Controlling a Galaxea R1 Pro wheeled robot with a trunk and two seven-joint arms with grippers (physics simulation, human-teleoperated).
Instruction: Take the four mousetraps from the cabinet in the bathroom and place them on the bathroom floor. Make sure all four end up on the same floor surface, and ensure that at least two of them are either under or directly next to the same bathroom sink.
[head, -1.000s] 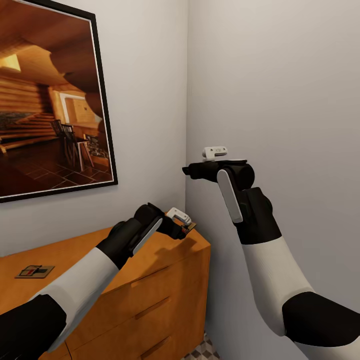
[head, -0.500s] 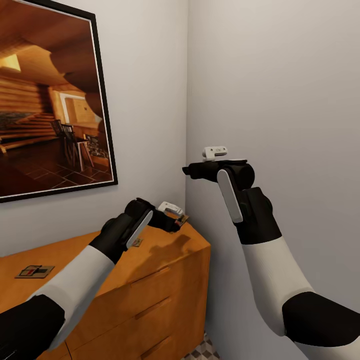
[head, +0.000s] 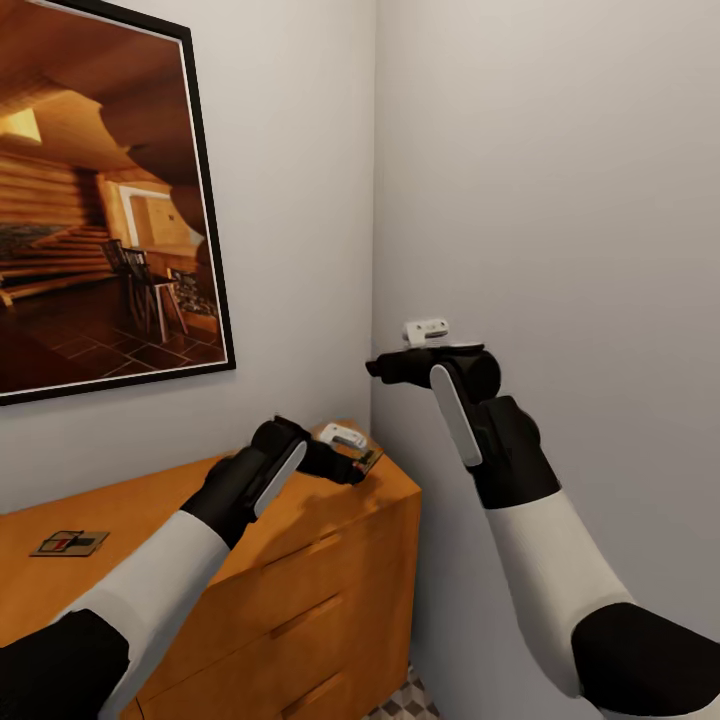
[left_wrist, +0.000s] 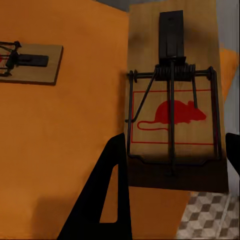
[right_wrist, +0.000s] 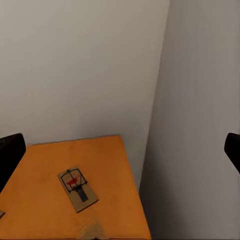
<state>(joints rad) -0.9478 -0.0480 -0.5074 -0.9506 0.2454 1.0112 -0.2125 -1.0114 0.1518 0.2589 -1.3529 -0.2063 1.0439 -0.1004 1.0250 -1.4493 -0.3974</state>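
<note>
My left gripper (head: 358, 464) is shut on a mousetrap (head: 367, 459), a small wooden board with a red mouse print (left_wrist: 172, 100), held just over the right end of the orange-brown cabinet (head: 300, 590). A second mousetrap (head: 68, 543) lies flat on the cabinet top at the far left. In the left wrist view another mousetrap (left_wrist: 30, 62) lies on the cabinet top (left_wrist: 75, 140) behind the held one. My right gripper (head: 378, 368) hovers higher, near the wall corner, open and empty. In its wrist view a mousetrap (right_wrist: 78, 188) lies on the cabinet top (right_wrist: 105, 155) between the wide-apart fingers (right_wrist: 10, 155).
A large framed picture (head: 100, 200) hangs on the wall above the cabinet. Grey walls meet in a corner just past the cabinet's right end. A strip of cube-patterned bathroom floor (head: 405, 700) shows below that end, and the same floor (left_wrist: 210, 220) appears under the held trap.
My left gripper, with the mousetrap in it, rose and pulled back left, then dropped a little toward the cabinet's end. The right arm has sunk slightly.
</note>
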